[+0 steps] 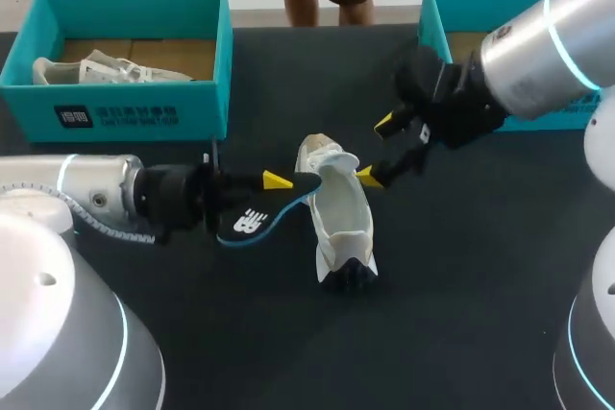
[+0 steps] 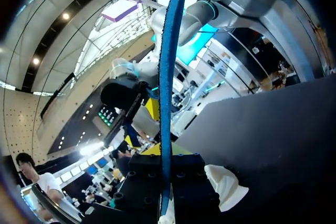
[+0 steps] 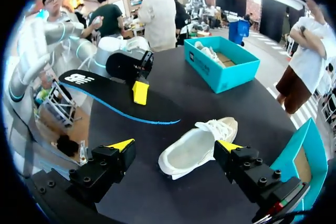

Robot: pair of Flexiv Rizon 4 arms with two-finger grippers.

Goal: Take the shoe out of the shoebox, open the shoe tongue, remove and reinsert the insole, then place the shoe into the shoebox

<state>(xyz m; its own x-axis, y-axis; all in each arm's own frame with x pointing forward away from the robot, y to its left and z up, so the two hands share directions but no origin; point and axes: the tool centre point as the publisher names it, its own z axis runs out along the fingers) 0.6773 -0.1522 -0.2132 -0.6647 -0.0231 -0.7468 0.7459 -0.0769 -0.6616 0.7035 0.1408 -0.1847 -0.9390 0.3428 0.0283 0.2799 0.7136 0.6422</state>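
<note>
At frame centre the shoe [image 1: 341, 213] lies on the desk [image 1: 461, 285]. The left gripper [image 1: 274, 180] clamps the insole [image 1: 252, 218] just left of it. The right gripper [image 1: 377, 149], spread and holding nothing, is at the shoe's upper right. Unbraced, the shoe may slide, buckling the floppy insole.

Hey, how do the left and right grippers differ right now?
The left gripper is shut on the black insole; the right gripper is open and empty. Only one yellow tip of the left shows in the head view, both of the right. Both sit beside the white shoe.
</note>
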